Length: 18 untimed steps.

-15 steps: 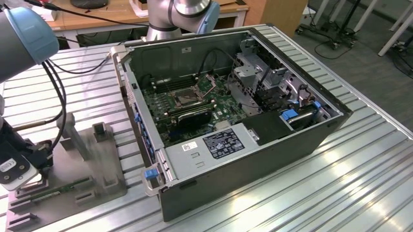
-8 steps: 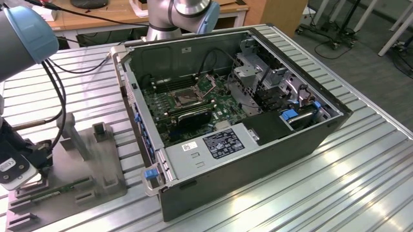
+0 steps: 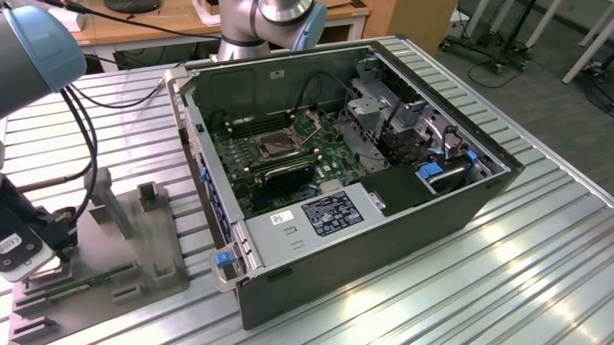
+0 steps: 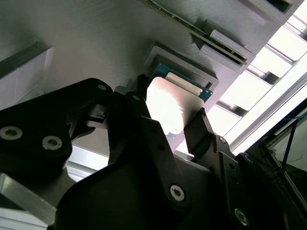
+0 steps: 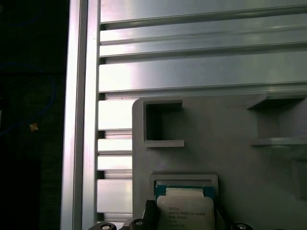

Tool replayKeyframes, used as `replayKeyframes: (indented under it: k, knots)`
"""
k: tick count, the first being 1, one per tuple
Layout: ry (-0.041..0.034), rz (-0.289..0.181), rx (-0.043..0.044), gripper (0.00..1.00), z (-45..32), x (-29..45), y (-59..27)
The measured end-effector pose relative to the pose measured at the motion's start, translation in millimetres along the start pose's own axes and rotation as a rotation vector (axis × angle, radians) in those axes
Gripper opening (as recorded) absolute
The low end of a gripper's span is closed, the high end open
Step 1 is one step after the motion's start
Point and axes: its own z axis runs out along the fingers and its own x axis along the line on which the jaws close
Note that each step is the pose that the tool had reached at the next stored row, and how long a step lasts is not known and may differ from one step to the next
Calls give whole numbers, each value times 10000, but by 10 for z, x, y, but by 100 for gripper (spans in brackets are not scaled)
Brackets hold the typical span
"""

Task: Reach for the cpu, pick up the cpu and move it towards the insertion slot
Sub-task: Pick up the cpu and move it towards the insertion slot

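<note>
A ribbed aluminium table (image 3: 537, 273) takes up the lower part of the exterior view. Its long slats catch the light in bright white bands, strongest toward the near corner on the exterior view's right. Beyond the table's far edge stands a light wooden desk (image 3: 144, 30). Past the far corner on the exterior view's right lies a grey floor (image 3: 547, 86), where white stand legs (image 3: 587, 47) and a black wheeled base (image 3: 477, 52) rest. In the first wrist view the slats gleam pale, and the space off the table's edge is dark.

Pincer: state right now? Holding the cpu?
Pincer: straddling the cpu, which sits in its grey holder; clamped on it.
</note>
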Motion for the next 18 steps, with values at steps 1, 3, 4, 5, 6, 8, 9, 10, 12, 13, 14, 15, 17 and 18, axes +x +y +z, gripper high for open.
replayKeyframes:
  k: [1,3,4,5,6,8,9,10,12,13,14,15,17,18]
  knots:
    - [0,0,0,55,-4,0,0]
    - [-1,0,-1,55,-11,0,1]
    - [-1,0,-1,55,-14,0,1]
    - [-1,0,-1,55,-17,0,2]
    - [0,1,0,55,-20,0,2]
    - [-1,0,-1,55,-24,0,2]
    - [-1,0,-1,55,-26,0,3]
    - [0,0,0,55,-29,0,3]
    - [0,0,0,55,-34,0,3]
    - [0,0,0,55,-35,0,3]
    - [-1,0,0,55,-37,0,4]
    - [0,1,0,55,-38,1,4]
    - [0,0,0,55,-44,0,4]
    - [1,1,1,55,-47,1,5]
